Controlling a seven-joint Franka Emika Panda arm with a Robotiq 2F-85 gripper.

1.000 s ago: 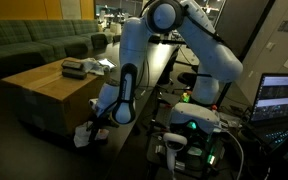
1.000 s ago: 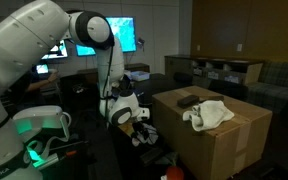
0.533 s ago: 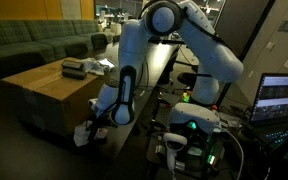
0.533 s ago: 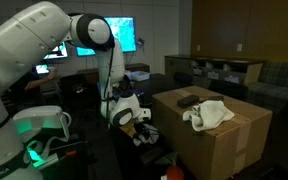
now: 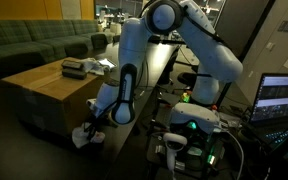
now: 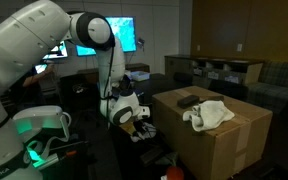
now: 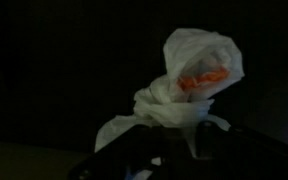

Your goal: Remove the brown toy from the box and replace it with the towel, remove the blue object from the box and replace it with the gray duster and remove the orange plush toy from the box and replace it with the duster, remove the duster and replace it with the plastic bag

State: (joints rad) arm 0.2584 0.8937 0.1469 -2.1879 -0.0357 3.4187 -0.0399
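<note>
Closed over the last second, going from wide apart to pinched together on the plastic bag (image 7: 189, 70); otherwise hardly shifted, apart from a slight gathering of the white film. Clamped now at the bag's twisted waist, as the wrist view shows, with the gripper (image 7: 172, 145) dark beneath it and an orange patch (image 7: 202, 80) glowing through the film. Cannot tell what that patch belongs to.

Held low against the side of the box (image 6: 224, 150), below its top edge and close to one corner, in both exterior views. Not yet raised clear.

Lying on top of the box in an exterior view: the gray duster (image 6: 189, 100) towards the far side, and the towel (image 6: 210, 113) just beside it, nearer the front edge. No toy of any colour to be made out up there.

Judged well along, then, with the swaps for the towel and the duster apparently made and the last one in hand. Left to do, by the look of it: lift the bag up over the top of the box, take the duster off, and set the bag down in its place.
</note>
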